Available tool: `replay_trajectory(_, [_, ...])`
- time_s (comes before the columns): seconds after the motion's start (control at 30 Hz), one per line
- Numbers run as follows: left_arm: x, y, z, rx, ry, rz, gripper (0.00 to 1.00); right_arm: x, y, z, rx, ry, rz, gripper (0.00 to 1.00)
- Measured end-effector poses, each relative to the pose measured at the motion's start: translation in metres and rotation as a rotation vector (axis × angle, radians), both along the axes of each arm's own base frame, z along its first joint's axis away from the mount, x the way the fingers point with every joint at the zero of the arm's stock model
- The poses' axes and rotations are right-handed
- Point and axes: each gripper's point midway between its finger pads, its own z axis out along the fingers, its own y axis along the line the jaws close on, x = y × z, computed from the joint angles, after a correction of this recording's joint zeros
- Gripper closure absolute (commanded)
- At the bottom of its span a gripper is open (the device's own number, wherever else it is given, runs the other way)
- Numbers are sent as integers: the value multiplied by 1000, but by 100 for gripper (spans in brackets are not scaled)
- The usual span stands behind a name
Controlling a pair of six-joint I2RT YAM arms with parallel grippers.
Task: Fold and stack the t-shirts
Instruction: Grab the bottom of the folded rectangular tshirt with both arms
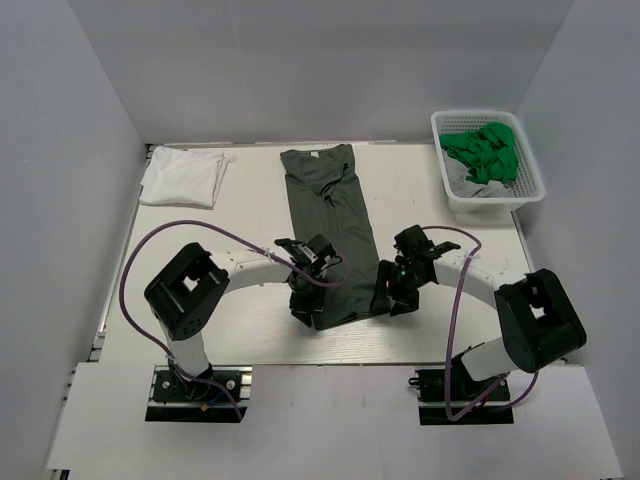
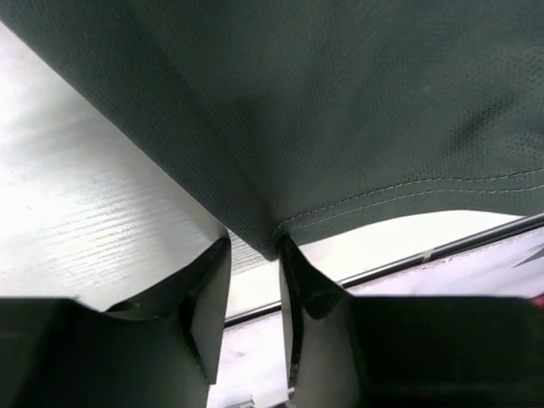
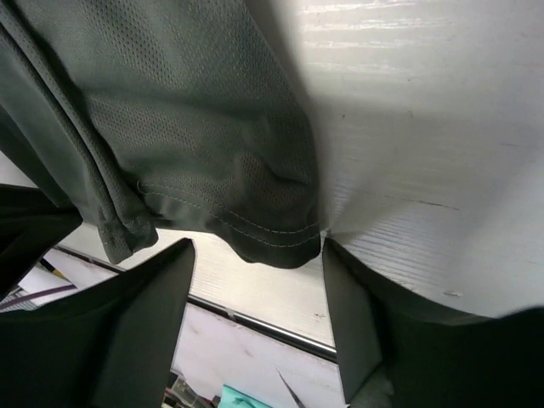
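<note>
Olive-grey t-shirt point(image 1: 330, 200) lies as a long narrow strip down the middle of the counter point(image 1: 250, 335), collar toward the far edge and hem toward the near edge. The left hand point(image 2: 253, 255) has its fingers drawn close, closing around the hem's left corner. The right hand point(image 3: 257, 246) stands wide open at the hem's right corner, cloth between its fingers but unclamped. A folded white t-shirt point(image 1: 182, 177) sits in the far left corner. A basket point(image 1: 490, 203) of green cloth point(image 1: 485, 150) sits in the far right corner.
</note>
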Motion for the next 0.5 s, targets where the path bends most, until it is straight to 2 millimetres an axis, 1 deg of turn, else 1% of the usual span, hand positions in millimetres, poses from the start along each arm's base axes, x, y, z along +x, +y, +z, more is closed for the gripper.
replay_trajectory(0.03, [-1, 0, 0, 0, 5, 3, 64, 0, 0, 0, 1, 0, -1, 37])
replay_trajectory(0.07, [-2, 0, -1, 0, 8, 5, 74, 0, 0, -1, 2, 2, -5, 45])
replay_trajectory(0.1, [-3, 0, -1, -1, 14, 11, 78, -1, 0, -2, 2, 4, -4, 48])
replay_trajectory(0.17, [-5, 1, -2, 1, 22, 12, 80, 0, 0, -5, -6, 6, -7, 56])
replay_trajectory(0.2, [-6, 1, -2, 0, 26, 13, 92, 0, 0, -6, -7, 12, -7, 72])
replay_trajectory(0.23, [-6, 0, -2, 1, 30, 18, 97, 0, 0, -7, -9, 11, -5, 78])
replay_trajectory(0.27, [-7, 0, -3, -1, 36, 22, 100, 1, -1, -9, -15, 12, -6, 84])
replay_trajectory(0.33, [-8, 0, -2, 1, 42, 29, 100, -1, -1, -11, -19, 21, -5, 100])
replay_trajectory(0.43, [-10, 1, -2, 14, 55, 48, 100, -3, -1, -10, -19, 25, 3, 100])
replay_trajectory(0.5, [-15, 4, -2, 36, 65, 62, 100, -10, 0, -10, -14, 32, 16, 100])
